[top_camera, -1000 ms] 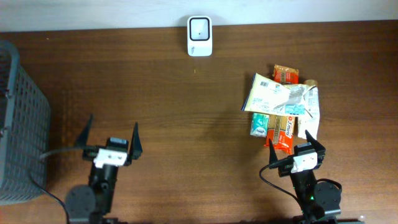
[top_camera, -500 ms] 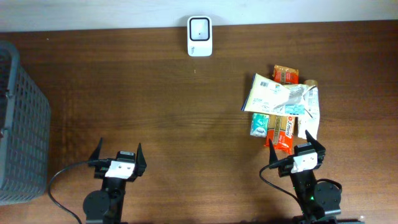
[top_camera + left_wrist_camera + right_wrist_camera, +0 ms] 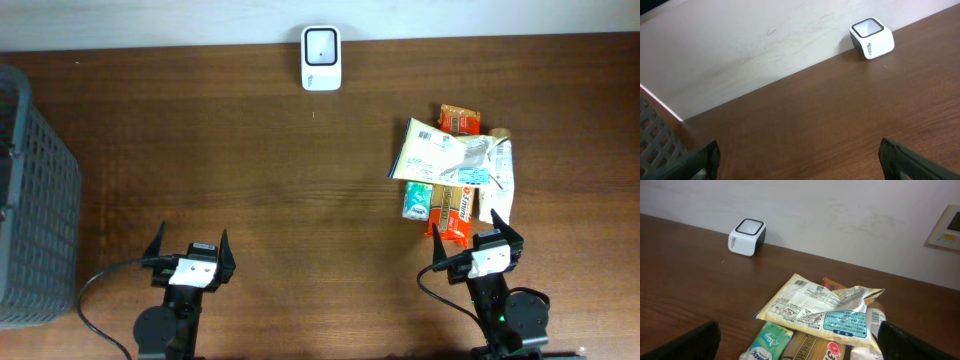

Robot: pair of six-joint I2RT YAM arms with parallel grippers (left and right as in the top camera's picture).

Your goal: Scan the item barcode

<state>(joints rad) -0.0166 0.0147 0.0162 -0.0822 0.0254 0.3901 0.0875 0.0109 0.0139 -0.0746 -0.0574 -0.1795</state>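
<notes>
Packets in a loose heap on the right half of the brown surface. Topmost a cream bag, printed side up, barcode near its far corner; under its near edge a green pack and a red-orange pack; beyond it an orange pack; along the right side a white wrapper. Right gripper at the heap's near edge, fingers spread wide with nothing clamped; contact with the heap not clear. Left gripper well apart on the left, near the front edge, likewise spread wide and empty, over bare wood. White scanner at the far edge against the wall, window facing up, well apart from heap and both arms. Grey mesh basket at the far left, partly out of frame.
</notes>
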